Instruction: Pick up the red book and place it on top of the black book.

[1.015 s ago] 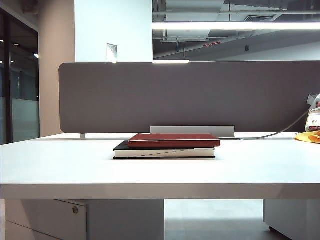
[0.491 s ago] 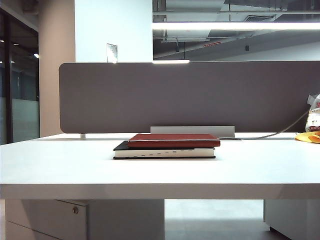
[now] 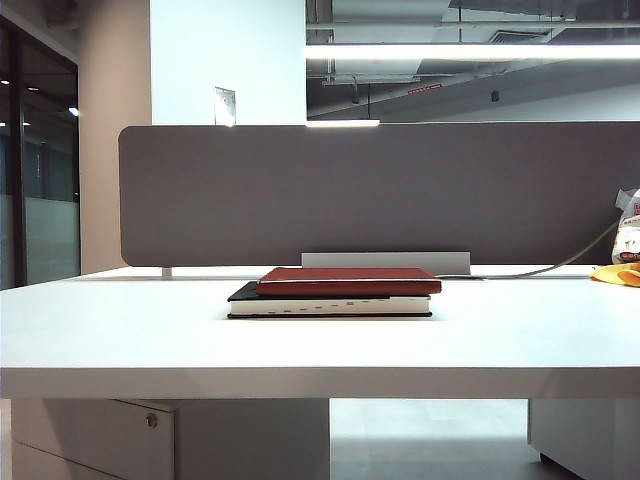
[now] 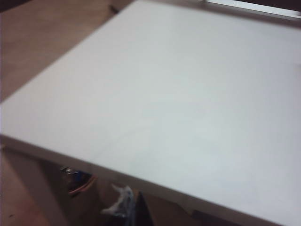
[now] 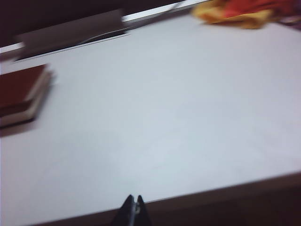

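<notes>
A wide white desk [image 3: 300, 345] carries everything, with a grey fabric partition panel [image 3: 380, 190] standing along its far edge. Neither arm shows in the exterior view. The right gripper [image 5: 135, 203] hangs over the near edge of the desk, its dark fingertips pressed together and holding nothing. The left gripper is shut; its blurred wrist view looks down on bare desk. Near the middle of the desk the thick black book [image 3: 330, 303] with cream page edges lies flat, and the thin dark-red hardcover book [image 3: 348, 279] rests on top of it. A crumpled yellow-orange bag [image 3: 617, 273] sits at the far right edge.
</notes>
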Action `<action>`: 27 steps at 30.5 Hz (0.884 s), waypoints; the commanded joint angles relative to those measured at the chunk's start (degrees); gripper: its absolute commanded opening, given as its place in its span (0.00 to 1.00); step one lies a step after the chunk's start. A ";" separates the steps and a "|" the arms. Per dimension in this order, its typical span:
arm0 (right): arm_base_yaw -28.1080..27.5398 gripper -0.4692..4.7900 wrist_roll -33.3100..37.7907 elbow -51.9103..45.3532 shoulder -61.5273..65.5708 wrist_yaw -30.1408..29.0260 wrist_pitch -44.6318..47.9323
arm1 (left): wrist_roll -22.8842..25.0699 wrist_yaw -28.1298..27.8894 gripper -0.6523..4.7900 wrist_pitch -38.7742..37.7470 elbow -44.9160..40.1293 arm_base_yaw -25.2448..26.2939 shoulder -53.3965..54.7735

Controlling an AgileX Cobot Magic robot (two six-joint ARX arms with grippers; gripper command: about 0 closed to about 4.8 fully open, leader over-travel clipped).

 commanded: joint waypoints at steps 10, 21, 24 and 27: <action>15.74 0.08 -0.09 -0.04 0.00 -0.11 0.42 | 0.24 -0.24 0.11 -1.57 0.13 3.23 -0.04; 12.46 0.08 -0.09 -0.04 0.00 -0.11 0.44 | 0.24 -0.20 0.11 -1.53 0.13 -0.02 -0.57; 12.37 0.08 -0.09 -0.04 0.00 -0.02 0.44 | 0.24 -0.24 0.11 -1.53 0.13 0.11 -0.57; 12.37 0.08 -0.09 -0.04 0.00 -0.07 0.44 | 0.24 -0.28 0.11 -1.55 0.13 0.44 -0.57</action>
